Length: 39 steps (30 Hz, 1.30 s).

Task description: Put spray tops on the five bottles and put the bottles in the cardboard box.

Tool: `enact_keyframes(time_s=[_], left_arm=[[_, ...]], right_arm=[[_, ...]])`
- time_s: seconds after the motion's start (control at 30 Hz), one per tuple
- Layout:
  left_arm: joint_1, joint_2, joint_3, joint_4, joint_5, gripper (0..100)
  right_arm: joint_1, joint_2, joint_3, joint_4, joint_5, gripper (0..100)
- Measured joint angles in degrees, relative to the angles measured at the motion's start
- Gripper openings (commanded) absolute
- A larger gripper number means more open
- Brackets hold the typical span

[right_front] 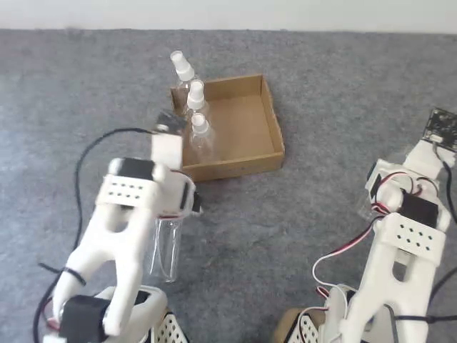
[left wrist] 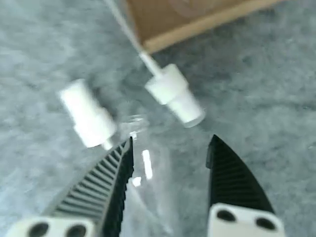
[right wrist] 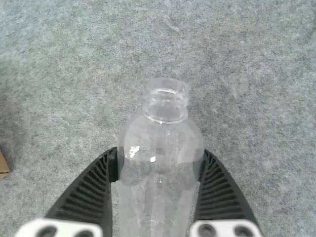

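My left gripper is part open over a clear, capless bottle on the carpet in front of the cardboard box. That bottle lies under the left arm in the high view. Two loose white spray tops lie on the carpet just beyond the left fingertips, one of them with its thin dip tube. My right gripper is shut on another clear bottle with an open mouth, at the right of the table. Three bottles with spray tops stand along the box's left wall.
Grey carpet covers the table. A black cable loops beside the left arm. Red and white wires trail from the right arm. The right part of the box floor is bare.
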<state>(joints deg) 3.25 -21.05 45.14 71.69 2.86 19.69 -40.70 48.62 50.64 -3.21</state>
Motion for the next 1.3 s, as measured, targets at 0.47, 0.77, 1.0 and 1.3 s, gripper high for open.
enact_keyframes(time_s=[0.47, 0.77, 1.0, 1.3], left_arm=[[2.7, 1.4, 4.0, -7.8, 2.1, 23], [2.6, 11.1, -0.5, -9.0, 2.3, 23], [2.6, 11.3, -0.8, -9.0, 2.3, 15], [0.4, 11.4, -0.8, -9.0, 2.1, 15]], right_arm=[[0.0, 0.0, 0.0, 0.0, 0.0, 5.2], [0.0, 0.0, 0.0, 0.0, 0.0, 5.2], [0.0, 0.0, 0.0, 0.0, 0.0, 5.2], [0.0, 0.0, 0.0, 0.0, 0.0, 5.2]])
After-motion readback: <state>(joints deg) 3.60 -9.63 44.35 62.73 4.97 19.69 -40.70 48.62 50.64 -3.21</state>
